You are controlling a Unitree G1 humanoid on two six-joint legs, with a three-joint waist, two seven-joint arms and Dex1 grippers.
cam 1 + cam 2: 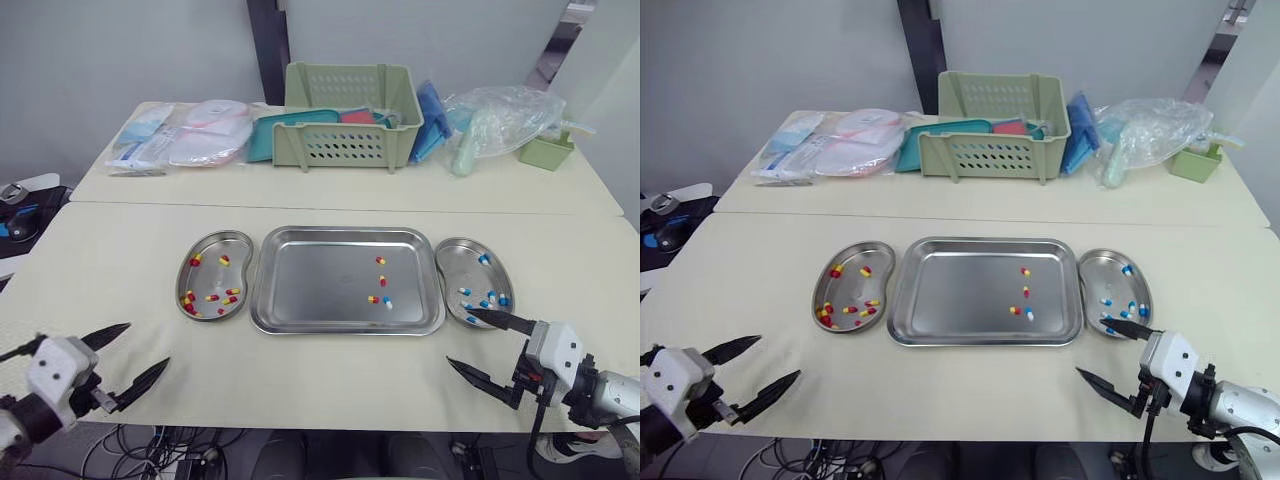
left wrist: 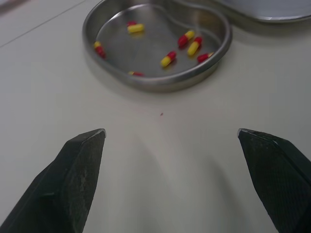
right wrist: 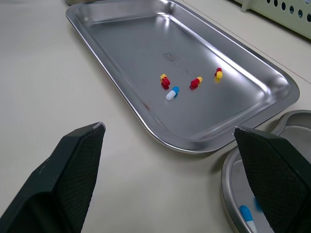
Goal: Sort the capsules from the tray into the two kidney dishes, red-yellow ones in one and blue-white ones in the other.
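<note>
1. As we look down over both arms, we see the pale table (image 1: pixel 330 380) carrying all the task's things, with a second surface butted against its far edge
2. We find the steel tray (image 1: pixel 310 285) at the middle of the table, mostly bare, with its few capsules gathered in its right half
3. On the far surface we note a green slotted basket (image 1: pixel 350 120), with bagged supplies (image 1: pixel 190 135) to its left and a clear plastic bag (image 1: pixel 500 120) and a small green box (image 1: pixel 547 152) to its right
4. We see a dish just beside each short end of the tray: the left kidney dish (image 1: pixel 207 278) and the right kidney dish (image 1: pixel 460 270)
5. We place the left gripper (image 1: pixel 148 344) by the table's near edge, in front of the left kidney dish and well apart from it; its jaws are spread wide and hold nothing
6. We place the right gripper (image 1: pixel 459 336) by the near edge too, jaws wide apart and empty; one fingertip lies at the near end of the right kidney dish, and we cannot tell whether it touches
7. We count about eight sorted red-yellow capsules (image 1: pixel 212 297) in the left kidney dish and several sorted blue-white capsules (image 1: pixel 492 296) in the right one
8. In the tray we count three unsorted red-yellow capsules (image 1: pixel 380 260) and a lone blue-white capsule (image 1: pixel 387 302), which lies just beside the nearest of them
</note>
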